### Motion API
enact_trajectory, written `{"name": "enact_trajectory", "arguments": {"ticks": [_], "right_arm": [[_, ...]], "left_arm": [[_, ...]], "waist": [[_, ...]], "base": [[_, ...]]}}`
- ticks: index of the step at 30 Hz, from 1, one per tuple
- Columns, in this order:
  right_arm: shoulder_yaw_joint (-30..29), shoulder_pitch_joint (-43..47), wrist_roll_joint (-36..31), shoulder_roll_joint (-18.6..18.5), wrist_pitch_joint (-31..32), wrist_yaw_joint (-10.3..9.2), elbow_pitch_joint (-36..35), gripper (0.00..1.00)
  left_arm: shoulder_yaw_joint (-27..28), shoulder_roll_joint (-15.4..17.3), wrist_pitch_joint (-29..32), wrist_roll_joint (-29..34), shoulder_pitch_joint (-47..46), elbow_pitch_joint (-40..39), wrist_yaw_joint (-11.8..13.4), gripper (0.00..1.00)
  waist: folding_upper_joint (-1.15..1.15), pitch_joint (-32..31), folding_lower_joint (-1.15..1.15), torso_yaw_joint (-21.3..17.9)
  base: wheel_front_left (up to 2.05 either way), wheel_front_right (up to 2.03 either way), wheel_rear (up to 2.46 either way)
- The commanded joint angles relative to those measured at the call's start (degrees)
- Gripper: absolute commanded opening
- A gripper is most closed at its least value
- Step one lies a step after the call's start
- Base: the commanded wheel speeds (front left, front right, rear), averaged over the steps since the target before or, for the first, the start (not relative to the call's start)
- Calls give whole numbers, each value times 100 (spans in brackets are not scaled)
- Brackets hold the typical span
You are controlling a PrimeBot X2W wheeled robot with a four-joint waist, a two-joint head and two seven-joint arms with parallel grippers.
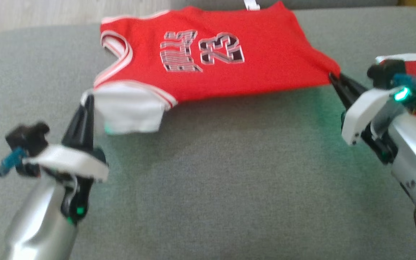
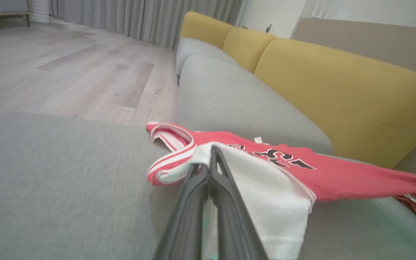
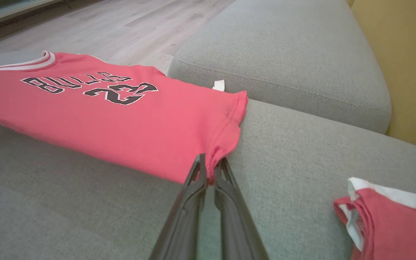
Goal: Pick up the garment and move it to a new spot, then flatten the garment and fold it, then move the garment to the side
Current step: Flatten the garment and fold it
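While the red jersey [image 1: 211, 57] is lying along the far edge of the sofa cushion [image 1: 208, 187], the left claw [image 1: 88, 99] is pinching its white sleeve tight. The right claw [image 1: 333, 77] is clamping its hem corner.

- red jersey [image 1: 208, 72], white trim, "BULLS 23" print facing up
- spread lengthwise across grey cushion [image 1: 208, 180], pulled taut end to end
- white sleeve [image 1: 128, 112] droops at its left end

left gripper [image 1: 88, 98] and right gripper [image 1: 333, 76] well apart, both jaws pinched tight
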Motion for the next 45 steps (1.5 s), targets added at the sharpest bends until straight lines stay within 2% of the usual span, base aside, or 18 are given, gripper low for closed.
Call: {"name": "enact_trajectory", "arguments": {"ticks": [1, 7, 10, 21, 27, 36, 45], "right_arm": [[88, 137, 101, -189, -3, 18, -204, 0], [474, 644, 341, -424, 14, 18, -612, 0], [640, 972, 488, -518, 65, 18, -868, 0], [662, 1716, 677, -862, 385, 18, -1599, 0], [381, 1805, 587, -907, 455, 18, -1819, 0], [-122, 1607, 224, -769, 603, 18, -1900, 0], [-302, 1148, -86, -491, 921, 18, -1736, 0]], "left_arm": [[170, 308, 66, -44, -4, -324, 15, 0], [-10, 479, 456, -130, 866, -1030, 125, 0], [-25, 585, 615, -215, 1397, -1471, 285, 0], [78, 931, 1167, -623, 2616, -2721, 700, 0], [147, 962, 1281, -704, 2615, -2887, 829, 0], [245, 1065, 1546, -767, 2043, -2767, 855, 0], [133, 1243, 2252, -686, 1086, -2241, 938, 0]], "waist": [[0, -197, 2, -29], [0, -558, 2, -95], [0, -810, 2, -150], [0, -1145, 2, -134], [0, -1078, 2, -97], [0, -765, 2, -132], [0, -305, 2, -179]], "base": [[0, 0, 0], [0, 0, 0], [0, 0, 0], [0, 0, 0], [0, 0, 0], [0, 0, 0], [0, 0, 0]]}}
